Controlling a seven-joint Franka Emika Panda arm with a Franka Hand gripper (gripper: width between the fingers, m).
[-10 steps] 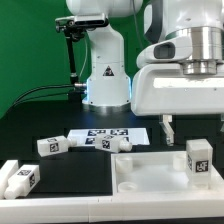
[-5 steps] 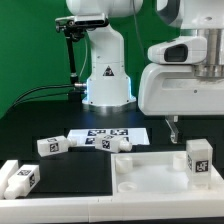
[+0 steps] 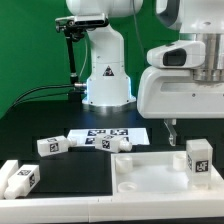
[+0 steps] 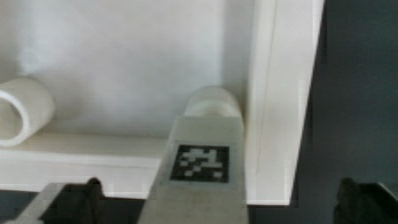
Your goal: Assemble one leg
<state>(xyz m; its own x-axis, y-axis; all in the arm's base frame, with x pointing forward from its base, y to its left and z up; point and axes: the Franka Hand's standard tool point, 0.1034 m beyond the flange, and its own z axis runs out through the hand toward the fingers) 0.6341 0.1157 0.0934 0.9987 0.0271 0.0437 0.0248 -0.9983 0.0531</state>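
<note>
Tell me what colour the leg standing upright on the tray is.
The leg is white, with a black-and-white square tag on it; clearest in the exterior view.

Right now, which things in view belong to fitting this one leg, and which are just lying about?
Job: upright leg; tray; gripper, open above them.
Lying about: loose legs on the table; marker board.

The site was a robotics lab. A green backdrop (image 3: 30, 50) screened the rear. A black table (image 3: 75, 178) carried the marker board (image 3: 110, 133) at centre. The arm base (image 3: 107, 75) stood at 12 o'clock, with cables (image 3: 40, 91) trailing toward 9 o'clock. A leg (image 3: 52, 146) at 8 o'clock bore a square tag.
</note>
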